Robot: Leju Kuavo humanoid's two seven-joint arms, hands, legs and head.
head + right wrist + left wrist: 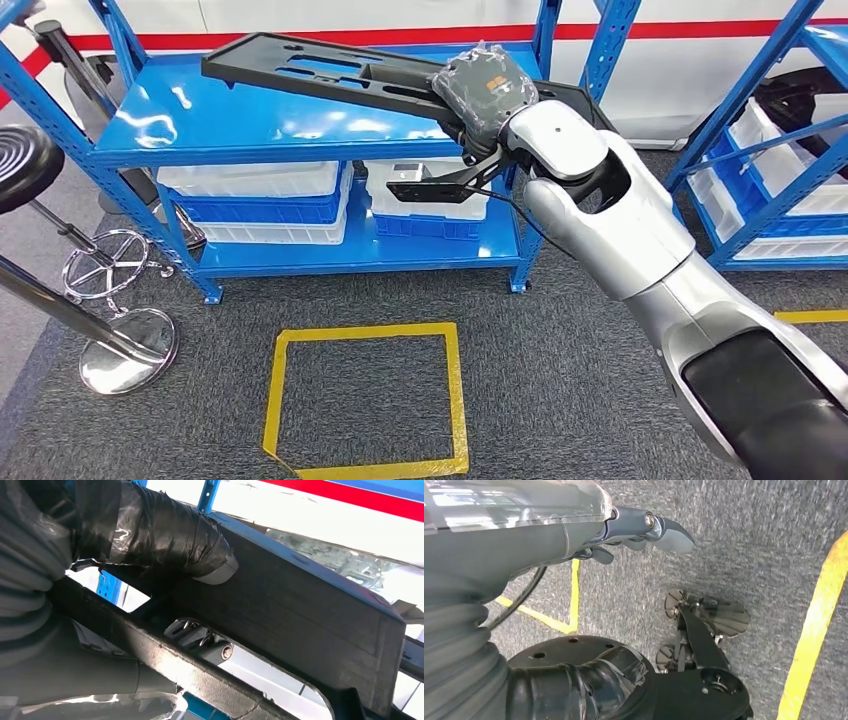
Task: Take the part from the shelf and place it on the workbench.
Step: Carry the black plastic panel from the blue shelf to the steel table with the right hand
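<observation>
Our right hand (pixel 487 92) is gripping the long black part (pixel 330 72) at its near end, and in the head view we are seeing the part reaching away toward ten o'clock, tilted, above the top deck of the blue shelf (pixel 260 125). We cannot tell whether its far end is touching the deck. White and blue bins (pixel 262 200) are sitting on the lower deck, a yellow tape square (pixel 366 400) is lying on the grey carpet at six o'clock, and a black stool (pixel 60 230) with a chrome base is standing at nine o'clock. We are reading no brand, label or writing anywhere.

In the left wrist view, our left hand (pixel 634 530) is hanging over the carpet with its fingers curled in and nothing in them. Yellow tape lines (pixel 814 630) are crossing the floor beside it.

In the right wrist view, our right hand's taped thumb (pixel 170 540) is pressing on the broad black face of the part, and a finger (pixel 205 640) is showing through a slot in it, so the hand is clasping the part. The shelf's blue upright (pixel 207 497) is showing behind.
</observation>
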